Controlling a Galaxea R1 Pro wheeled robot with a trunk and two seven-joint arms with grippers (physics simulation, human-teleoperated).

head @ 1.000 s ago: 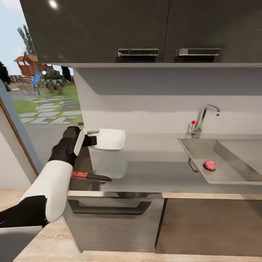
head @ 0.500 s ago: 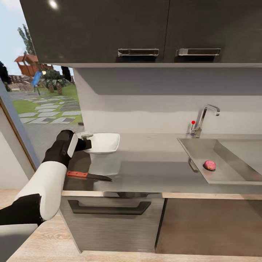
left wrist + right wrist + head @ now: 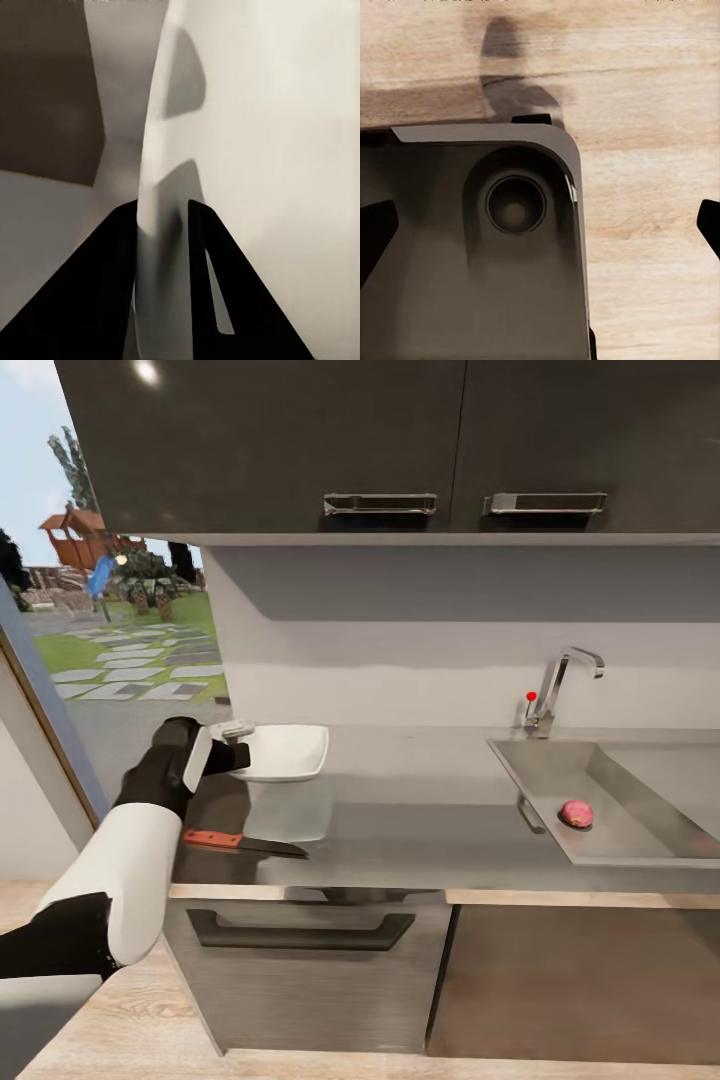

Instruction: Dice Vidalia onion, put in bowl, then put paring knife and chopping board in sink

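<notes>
In the head view my left gripper (image 3: pixel 238 745) is shut on the left rim of the white bowl (image 3: pixel 287 752), holding it low over the countertop (image 3: pixel 420 840) at the back left. The left wrist view shows the two black fingers (image 3: pixel 206 247) pinching the bowl's (image 3: pixel 262 150) thin edge. The paring knife (image 3: pixel 240 843) lies on the dark chopping board (image 3: pixel 228 810), which my left forearm partly hides. A pinkish round onion (image 3: pixel 575 813) rests in the sink (image 3: pixel 640 780) at the right. My right gripper (image 3: pixel 540 229) is open, pointing down at the robot's dark base and the wooden floor.
A steel faucet (image 3: pixel 555 685) with a red knob stands behind the sink. Dark wall cabinets (image 3: pixel 400 440) hang above the counter. Below the worktop are a steel oven-like drawer front (image 3: pixel 300 950) and a cabinet. A window (image 3: pixel 110 630) is at the left.
My left gripper carried the bowl a little left and down a second ago. Since half a second ago it has hardly moved. Knife, board and onion stayed put.
</notes>
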